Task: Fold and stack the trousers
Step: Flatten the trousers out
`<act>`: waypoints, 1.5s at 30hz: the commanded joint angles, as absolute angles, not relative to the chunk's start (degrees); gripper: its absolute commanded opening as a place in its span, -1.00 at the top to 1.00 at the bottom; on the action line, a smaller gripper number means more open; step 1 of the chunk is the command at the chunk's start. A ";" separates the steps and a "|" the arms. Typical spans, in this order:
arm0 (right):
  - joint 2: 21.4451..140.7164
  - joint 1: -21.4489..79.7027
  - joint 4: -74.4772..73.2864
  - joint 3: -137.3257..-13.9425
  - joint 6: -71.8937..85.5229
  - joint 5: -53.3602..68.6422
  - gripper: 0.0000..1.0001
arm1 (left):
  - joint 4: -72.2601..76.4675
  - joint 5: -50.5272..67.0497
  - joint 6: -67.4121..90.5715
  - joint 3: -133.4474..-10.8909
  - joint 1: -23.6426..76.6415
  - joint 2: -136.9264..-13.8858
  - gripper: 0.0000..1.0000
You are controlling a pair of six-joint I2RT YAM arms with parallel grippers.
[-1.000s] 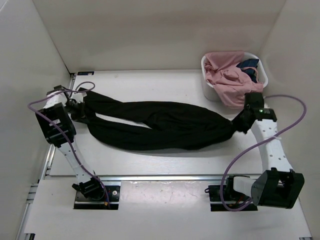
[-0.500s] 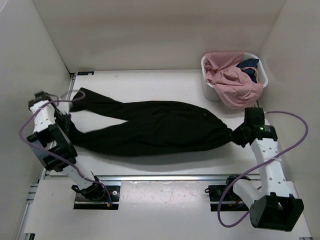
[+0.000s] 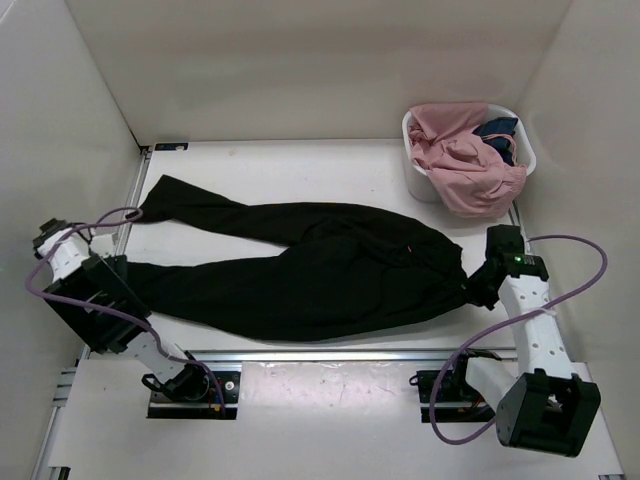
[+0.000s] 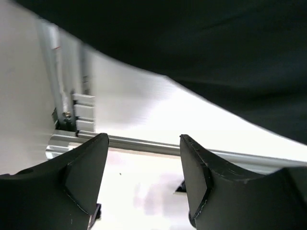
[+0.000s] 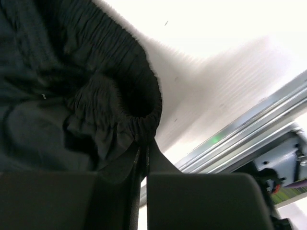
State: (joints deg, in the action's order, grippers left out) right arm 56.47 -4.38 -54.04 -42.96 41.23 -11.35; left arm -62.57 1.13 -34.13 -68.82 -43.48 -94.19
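The black trousers lie spread flat across the table, waist to the right and both legs running left, one toward the far left corner. My right gripper is shut on the gathered waistband, with the fabric pinched between its fingers. My left gripper sits at the table's left edge beside the end of the near leg. In the left wrist view it stands open with nothing between the jaws, and the trouser fabric lies just beyond them.
A white basket at the back right holds a pink garment and a small dark blue garment. A metal rail runs along the table's near edge. White walls close in the left, back and right.
My left gripper opened, let go of the leg ends and drew back to the near left. The trousers dropped and spread flat. My right gripper moved nearer, still holding the waistband.
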 commanded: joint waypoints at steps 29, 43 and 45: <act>59.87 -16.44 -54.05 -49.22 32.61 -14.68 1.00 | -57.04 11.60 -31.28 -80.49 -40.87 -100.39 0.72; 59.06 -16.44 -50.36 -47.55 32.61 -10.02 1.00 | -66.62 12.21 -25.76 -109.23 -24.44 -116.08 0.16; 59.58 -16.44 -49.75 -47.55 32.61 -9.50 1.00 | -67.58 13.79 -23.12 -116.23 -23.12 -122.91 0.02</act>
